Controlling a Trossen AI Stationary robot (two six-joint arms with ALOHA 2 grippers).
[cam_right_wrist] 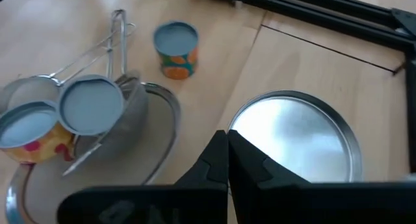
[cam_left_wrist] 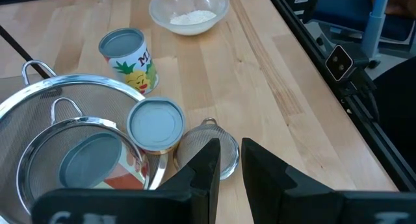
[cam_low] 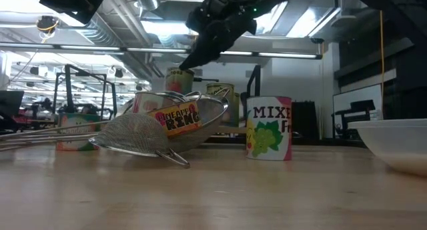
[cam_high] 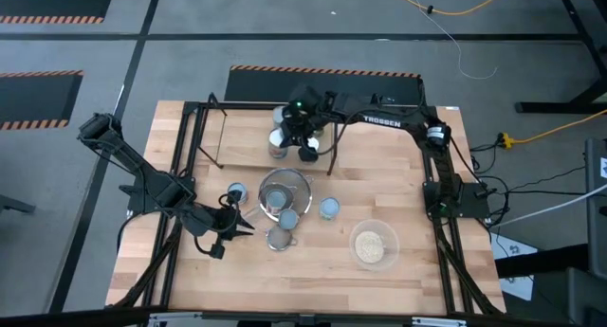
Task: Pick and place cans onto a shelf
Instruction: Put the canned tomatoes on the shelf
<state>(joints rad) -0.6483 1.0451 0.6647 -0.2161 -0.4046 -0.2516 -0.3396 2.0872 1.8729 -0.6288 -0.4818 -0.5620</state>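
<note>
My right gripper [cam_high: 305, 149] is shut and reaches over the shelf [cam_high: 220, 137] at the table's far side. Its tips [cam_right_wrist: 227, 145] stand at the rim of a can with a silver top [cam_right_wrist: 299, 136], which stands upright on the shelf's board beside another can [cam_high: 278, 137]. Two cans with light-blue tops [cam_left_wrist: 155, 130] [cam_left_wrist: 91, 160] sit in a large mesh strainer [cam_high: 285, 190]. Single cans stand upright on the table to its left [cam_high: 235, 192] and right [cam_high: 329, 208]. My left gripper [cam_left_wrist: 231, 162] is open near the table's front left, with nothing between its fingers. My right gripper comes slanting down from the table's right, its shut fingertips [cam_low: 187, 65] at the top rim of the can [cam_low: 179, 80] on the shelf. Whether they touch it I cannot tell.
A small mesh strainer [cam_left_wrist: 208, 149] lies just beyond my left fingers. A clear bowl of pale powder [cam_high: 374, 244] stands near the front right. The shelf's black upright rods [cam_high: 334, 152] rise beside my right gripper. Bare wood lies along the near edge.
</note>
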